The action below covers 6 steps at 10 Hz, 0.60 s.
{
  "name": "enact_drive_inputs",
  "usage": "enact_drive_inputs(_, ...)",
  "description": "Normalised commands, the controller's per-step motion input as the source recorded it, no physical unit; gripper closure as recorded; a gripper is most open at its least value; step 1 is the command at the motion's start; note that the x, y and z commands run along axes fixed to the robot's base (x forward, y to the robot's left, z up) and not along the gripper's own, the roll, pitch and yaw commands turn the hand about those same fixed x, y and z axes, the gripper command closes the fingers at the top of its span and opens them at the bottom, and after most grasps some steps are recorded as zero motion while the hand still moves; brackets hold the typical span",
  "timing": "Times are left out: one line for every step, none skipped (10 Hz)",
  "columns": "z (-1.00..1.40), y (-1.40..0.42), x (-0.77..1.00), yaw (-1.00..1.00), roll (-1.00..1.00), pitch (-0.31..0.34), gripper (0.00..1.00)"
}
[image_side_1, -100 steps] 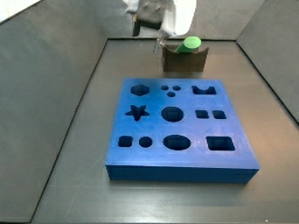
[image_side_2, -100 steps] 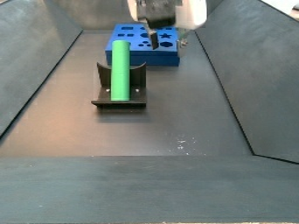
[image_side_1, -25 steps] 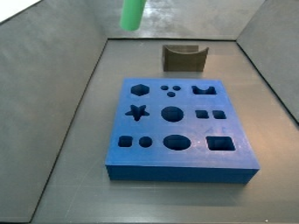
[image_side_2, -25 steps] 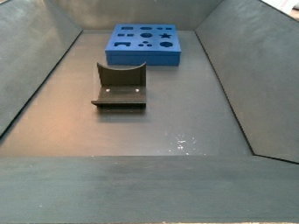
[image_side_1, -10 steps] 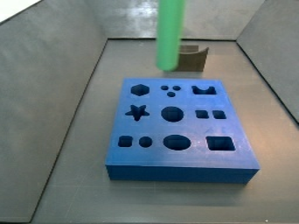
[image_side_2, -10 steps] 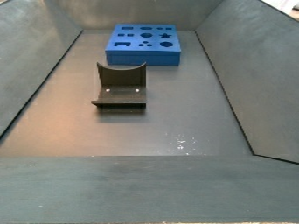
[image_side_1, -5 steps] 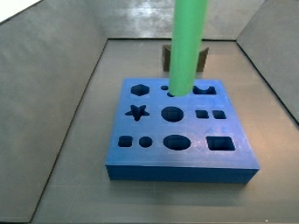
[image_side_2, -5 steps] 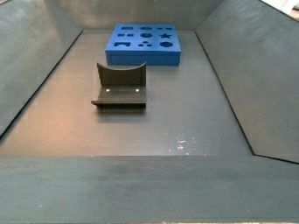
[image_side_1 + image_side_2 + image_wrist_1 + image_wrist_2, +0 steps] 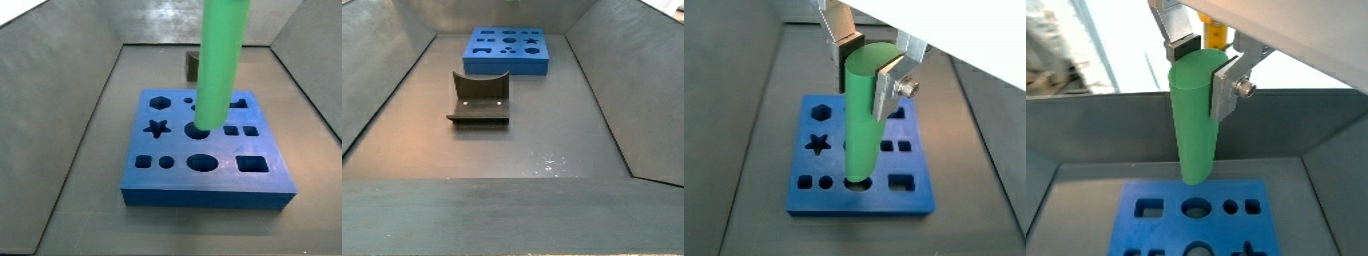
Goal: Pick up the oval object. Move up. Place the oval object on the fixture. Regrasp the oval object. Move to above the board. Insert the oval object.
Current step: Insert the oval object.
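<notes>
Gripper (image 9: 867, 62) jaws clamp one oval object (image 9: 863, 115) — above one board (image 9: 818, 195).

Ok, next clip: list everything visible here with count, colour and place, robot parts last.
oval object: one, bright green, held upright above the board, between the fingers.
board: one, blue, with shaped cut-outs, on the dark floor under the rod.
fixture: one, dark brown, on the floor apart from the board, nothing resting on it.
bin walls: grey, around the floor.
gripper: one, silver fingers, clamped on the rod's upper end in both wrist views.
</notes>
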Motion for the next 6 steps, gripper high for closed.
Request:
enact_drive_inputs(-0.25,-0.02,0.02,-0.98,0.06,-0.046,1.0)
enact_drive_inputs(-0.29,0.0,0.0,-1.0,0.06,-0.047,1.0)
enact_drive_inputs(-0.3,0.0,0.0,-1.0,0.07,-0.049,1.0)
enact_drive_inputs(-0.3,0.0,0.0,-1.0,0.07,-0.044,1.0)
enact_drive_inputs(-0.19,0.0,0.0,-1.0,0.01,-0.076,1.0)
enact_drive_inputs(-0.17,0.0,0.0,-1.0,0.0,-0.087,1.0)
